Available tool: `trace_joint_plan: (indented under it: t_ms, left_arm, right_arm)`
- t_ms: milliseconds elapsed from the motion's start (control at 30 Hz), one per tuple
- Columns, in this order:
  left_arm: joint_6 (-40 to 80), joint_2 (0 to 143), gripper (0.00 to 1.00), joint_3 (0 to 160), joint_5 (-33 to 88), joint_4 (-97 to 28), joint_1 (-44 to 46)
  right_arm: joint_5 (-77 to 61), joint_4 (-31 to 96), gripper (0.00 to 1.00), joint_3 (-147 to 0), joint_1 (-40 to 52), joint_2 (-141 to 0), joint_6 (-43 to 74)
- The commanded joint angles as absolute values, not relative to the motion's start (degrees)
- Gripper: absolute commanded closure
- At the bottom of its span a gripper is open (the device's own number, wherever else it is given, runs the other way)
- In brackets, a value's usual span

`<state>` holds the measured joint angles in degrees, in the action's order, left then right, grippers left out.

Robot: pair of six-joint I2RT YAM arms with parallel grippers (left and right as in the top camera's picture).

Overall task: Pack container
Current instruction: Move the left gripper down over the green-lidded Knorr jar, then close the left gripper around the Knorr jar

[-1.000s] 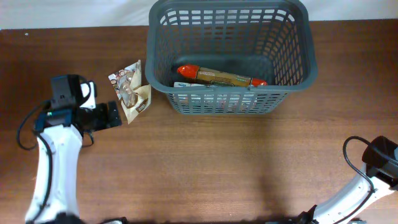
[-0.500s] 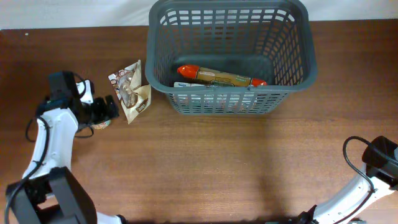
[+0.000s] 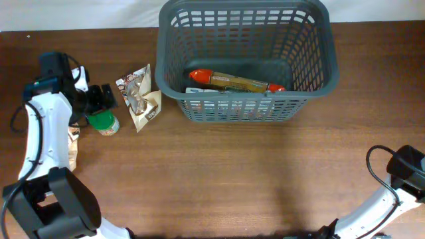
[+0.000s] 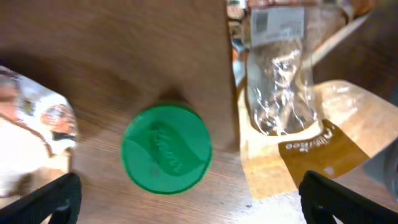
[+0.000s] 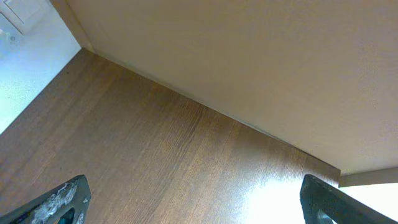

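Observation:
The dark grey basket [image 3: 244, 61] stands at the back middle of the table and holds a long red-ended sausage pack [image 3: 236, 82] and a flat packet under it. A green-lidded jar [image 3: 104, 123] stands upright left of the basket; it also shows in the left wrist view [image 4: 166, 149]. A clear-and-tan snack bag [image 3: 139, 97] lies between jar and basket, and shows in the left wrist view [image 4: 292, 118]. My left gripper [image 3: 101, 99] is open just above the jar, its fingers wide apart [image 4: 186, 199]. My right gripper [image 5: 196, 199] is open and empty at the front right corner.
A white crinkled packet [image 4: 34, 143] lies left of the jar, partly under my left arm [image 3: 70, 143]. The right arm's base and cable [image 3: 398, 172] sit at the table's front right edge.
My left arm has swung back and to the left. The green-lidded jar, hidden under the gripper before, now shows on the table.

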<state>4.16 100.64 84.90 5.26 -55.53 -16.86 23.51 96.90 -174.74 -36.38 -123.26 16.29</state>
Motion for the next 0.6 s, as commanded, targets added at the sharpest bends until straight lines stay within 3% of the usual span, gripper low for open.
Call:
trace_joint_plan:
  t_ms: [0,567]
  left_arm:
    - [4.7,101.8,0.01,85.9,2.1,-56.5,-17.1]
    - [3.4,112.5,0.01,85.9,3.2,-57.7,-17.1]
  right_arm:
    - [23.6,96.7,0.01,-174.5,-36.4,-123.2,16.6]
    - [23.6,96.7,0.01,-174.5,-36.4,-123.2,16.6]
